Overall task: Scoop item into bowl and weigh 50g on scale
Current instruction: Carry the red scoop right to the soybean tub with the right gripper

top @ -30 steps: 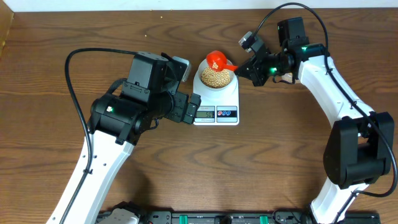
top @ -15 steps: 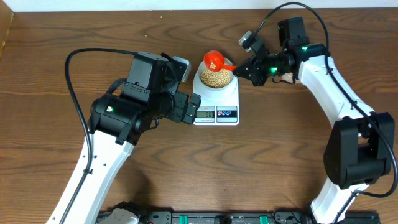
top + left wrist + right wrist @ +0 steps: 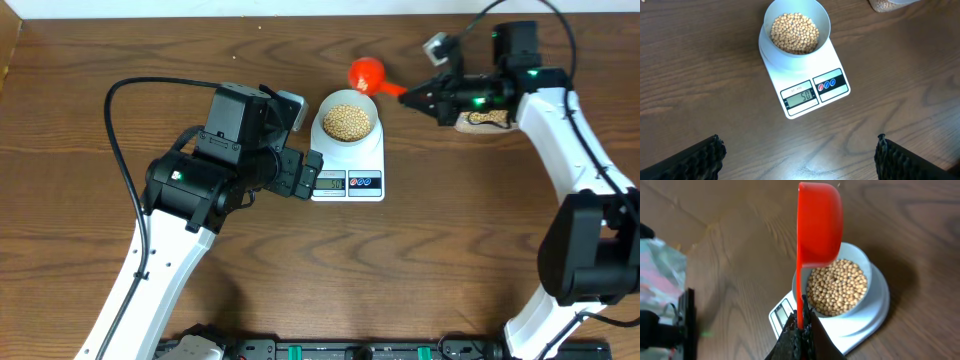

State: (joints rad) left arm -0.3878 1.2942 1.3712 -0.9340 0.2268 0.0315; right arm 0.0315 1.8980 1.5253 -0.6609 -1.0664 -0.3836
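Observation:
The pale bowl stands on the white scale, filled with tan beans. The scale's display reads 50. My left gripper hovers open over bare wood in front of the scale, nothing between its fingers. My right gripper is shut on the handle of a red scoop, which is held in the air just past the bowl's back right rim. From the right wrist, the scoop is turned on its side above bowl and beans; no beans show in it.
A clear tub with more beans sits at the back right, partly under my right arm; its corner shows in the left wrist view. Dark wood table surrounds the scale.
My right gripper has carried the red scoop away from above the bowl, back and to the right. The left arm, bowl and scale have not moved.

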